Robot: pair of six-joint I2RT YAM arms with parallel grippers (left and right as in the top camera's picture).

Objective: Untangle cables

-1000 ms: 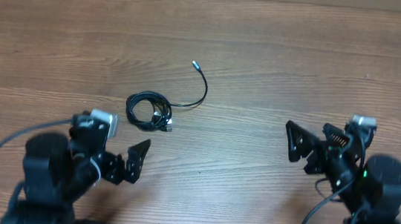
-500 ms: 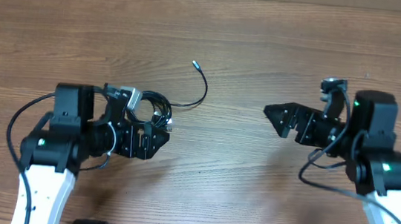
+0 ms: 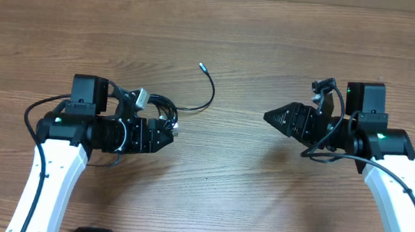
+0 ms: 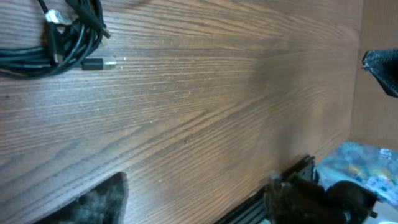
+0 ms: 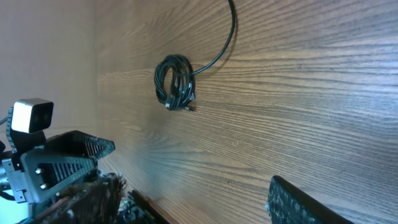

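- left gripper [image 3: 160, 136]: jaws look parted with nothing between them. It hangs just beside the near edge of the cables [image 3: 153, 114], and the left wrist view shows a gap.
- right gripper [image 3: 271, 116]: fingers [image 5: 298, 202] are wide apart in its wrist view and empty. It points at the cables from well apart.
- The cables are thin black cords in a small loose coil [image 5: 175, 83], left of table centre. One tail [image 3: 211, 95] arcs out to a silver plug tip [image 3: 203, 67], and a short plug [image 4: 98, 63] pokes from the coil.
- Handling, we judge: very light, limp, smooth round jacket. A pull likely drags the whole coil unless one side is pinned.
- Hold: we'd pin the coil with the left and take the tail just behind its rigid plug with the right.
- table [image 3: 292, 48]: flat matte wood grain. The cords lie flush, so a pinch needs the pads down at the surface.
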